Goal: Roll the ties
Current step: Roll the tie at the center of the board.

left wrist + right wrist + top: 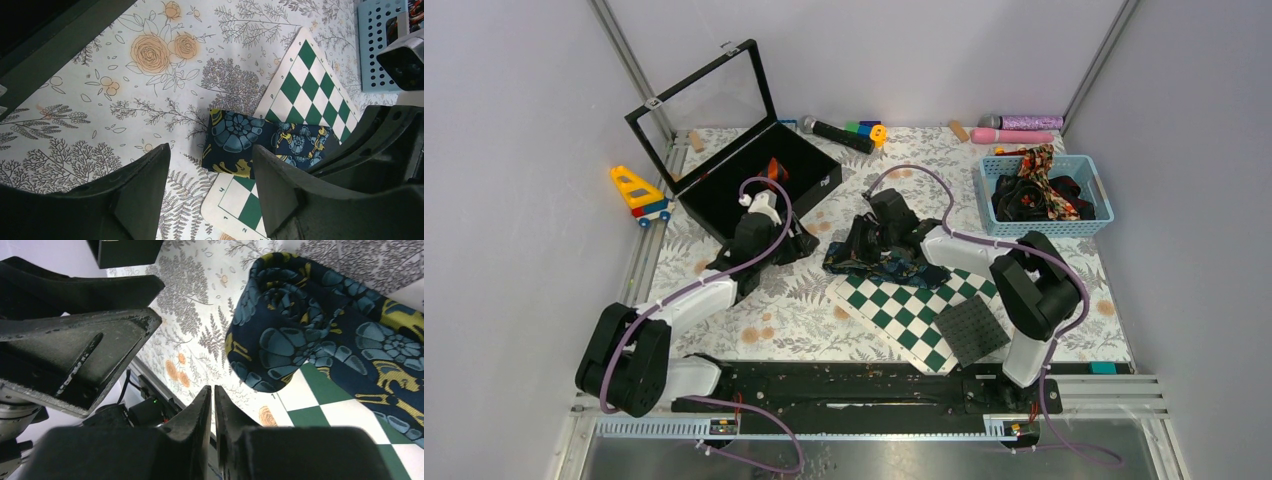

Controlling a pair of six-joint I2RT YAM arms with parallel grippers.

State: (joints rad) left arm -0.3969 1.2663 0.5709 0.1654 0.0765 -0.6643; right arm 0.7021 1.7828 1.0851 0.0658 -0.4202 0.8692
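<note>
Tie (886, 266), dark navy with blue and yellow floral print, lies mid-table. It rests partly on the patterned tablecloth (794, 312) and partly over the far-left corner of the green-and-white chequered board (906, 312). The right wrist view shows one end coiled into a loose roll.

Right gripper (214, 396): fingers pressed almost together, only a thin slit between them, nothing held. The roll sits just beyond the tips and apart from them.

Left gripper (210, 160): fingers spread, holding nothing. The tie lies ahead of the gap, untouched.

Further ties (1036, 190) are heaped in the blue basket (1049, 228) at far right.
</note>
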